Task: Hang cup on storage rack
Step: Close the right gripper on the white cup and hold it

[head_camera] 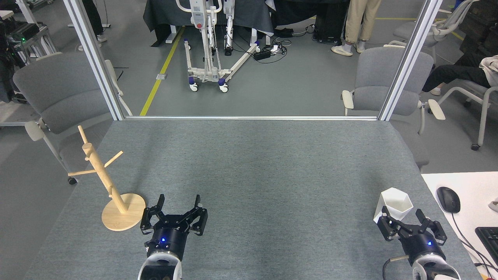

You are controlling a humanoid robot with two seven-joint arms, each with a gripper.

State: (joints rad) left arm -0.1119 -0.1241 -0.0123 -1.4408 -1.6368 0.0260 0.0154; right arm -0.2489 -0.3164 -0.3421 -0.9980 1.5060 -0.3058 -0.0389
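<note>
The white faceted cup (393, 204) stands upright near the table's right edge, its hexagonal rim facing up. Just in front of it my right gripper (402, 213) is open, its left finger touching or almost touching the cup's near side and the right finger beside the cup. The wooden storage rack (102, 173) stands on its round base at the table's left edge, its pegs bare. My left gripper (179, 201) is open with nothing between its fingers, above the table right of the rack's base.
Grey felt table (249, 163) with metal frame posts at the far corners. A white desk with a mouse (448, 199) and keyboard (488, 238) adjoins on the right. Grey chairs and a person's legs stand beyond the far edge.
</note>
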